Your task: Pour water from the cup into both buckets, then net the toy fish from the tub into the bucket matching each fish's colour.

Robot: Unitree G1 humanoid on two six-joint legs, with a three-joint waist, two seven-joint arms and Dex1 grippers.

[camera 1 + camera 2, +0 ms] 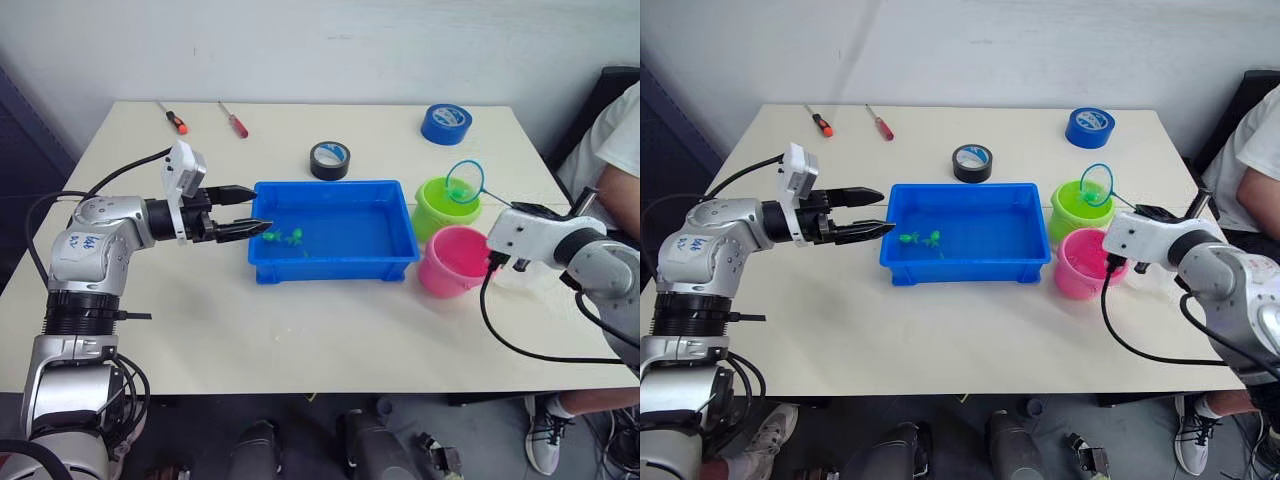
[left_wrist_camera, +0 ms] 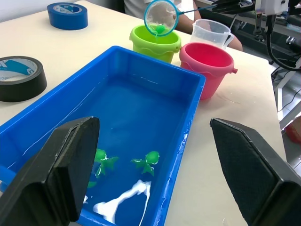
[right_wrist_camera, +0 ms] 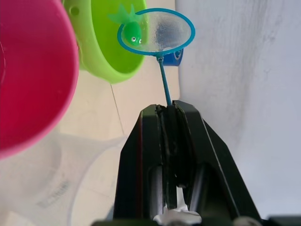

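- A cream table [image 1: 300, 330] set against a white wall is seen, with a seated person's arm [image 1: 612, 140] at its right edge.
- Nearest on the left, the left gripper [image 1: 250, 208] is held level at the left end wall of the tub [image 1: 335, 262], its fingers spread wide with nothing between them.
- On the right, the right gripper [image 3: 168, 117] is clamped tight on the thin handle of the net [image 3: 157, 32].
- The clear cup [image 2: 211, 32] is seen standing upright just beside the pink bucket [image 1: 452, 262].
- The tub holds shallow water, and green toy fish [image 2: 146, 162] are grouped near its left end.
- The green bucket [image 1: 440, 207] stands just behind the pink one, touching or nearly touching it, both beside the tub's right end.
- The net's hoop is held over the green bucket, with one green fish [image 3: 129, 29] lying in it.
- Farther back, a black tape roll [image 1: 329, 160], a blue tape roll [image 1: 446, 124] and two screwdrivers [image 1: 233, 120] are seen.
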